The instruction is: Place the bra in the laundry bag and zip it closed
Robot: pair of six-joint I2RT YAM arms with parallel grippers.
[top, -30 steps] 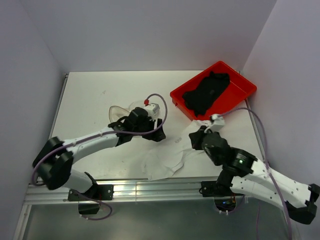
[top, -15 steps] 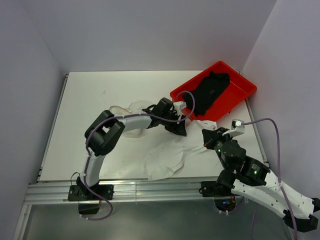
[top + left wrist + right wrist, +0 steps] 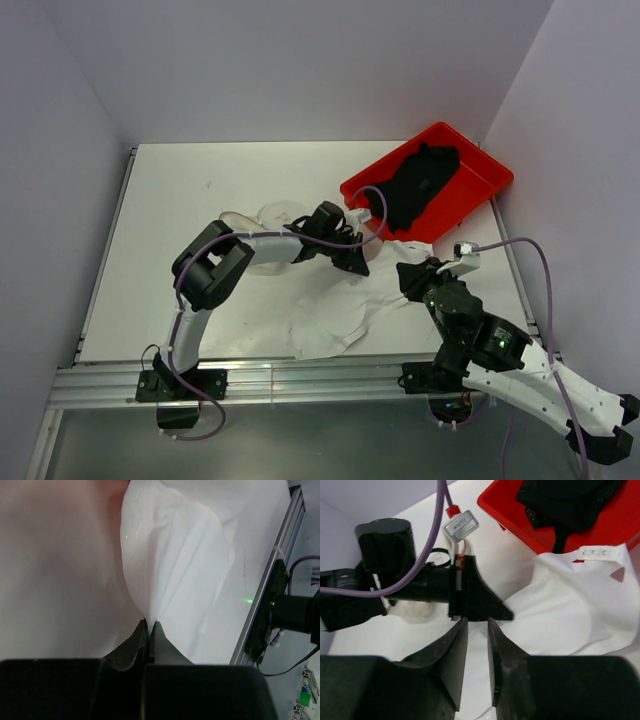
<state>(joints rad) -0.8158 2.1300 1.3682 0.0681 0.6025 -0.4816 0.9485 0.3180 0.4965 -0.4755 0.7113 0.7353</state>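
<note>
The bra (image 3: 335, 312) is a white garment spread flat on the table in front of the red tray; its hook-and-eye tab (image 3: 598, 553) shows in the right wrist view. My left gripper (image 3: 352, 262) reaches across to the bra's upper edge and is shut on a pinched fold of the fabric (image 3: 149, 624). Just right of it, my right gripper (image 3: 410, 274) hovers over the same garment, its jaws a narrow gap apart (image 3: 477, 622) with nothing between them. The laundry bag (image 3: 266, 224), translucent white mesh, lies behind the left arm (image 3: 415, 614), partly hidden by it.
A red tray (image 3: 480, 190) at the back right holds a black lacy garment (image 3: 415, 185). The left arm's purple cable (image 3: 432, 535) loops above its wrist. The two grippers are very close together. The table's metal front rail (image 3: 280, 580) runs near the arm bases.
The left arm swung from the laundry bag over to the bra, and its jaws have closed on the fabric. The right gripper shifted a little to the right and parted slightly.
</note>
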